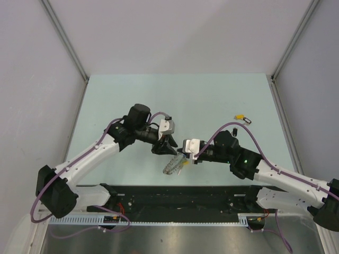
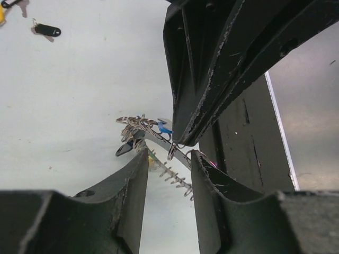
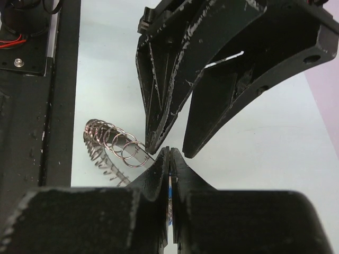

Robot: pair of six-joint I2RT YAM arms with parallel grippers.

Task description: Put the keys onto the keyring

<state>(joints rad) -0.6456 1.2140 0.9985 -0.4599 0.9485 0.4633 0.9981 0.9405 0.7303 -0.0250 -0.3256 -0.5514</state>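
Pale green table (image 1: 175,100) fills the space between plain grey wall panels (image 1: 159,32), and the two arms meet near its front edge. From the right, the right tool (image 3: 168,154) has its fingers pressed tight together. They nip the thin wire of the large silver-grey metal keyring with the ribbed, chain-like edge (image 1: 174,165), and a sliver of blue shows in the seam between them. Facing it tip to tip, the left tool (image 2: 169,159) stands about a third open. Its two black fingers (image 2: 132,185) straddle the ring's band with a gap on each side, and I cannot tell whether either of them touches it. The keyring hangs tilted just below the two tools, lifted clear of the table with its shadow underneath. A row of small wire loops (image 2: 133,127) runs along the ring, with a small blue plastic tag (image 2: 165,128) right beside the right tool's tip. In the right wrist view those loops appear as a row of overlapping circles next to the ribbed edge. Well apart, toward the right side of the table, a key with a yellow tag (image 1: 239,116) and a key with a black tag (image 1: 247,121) lie loose, close to each other.
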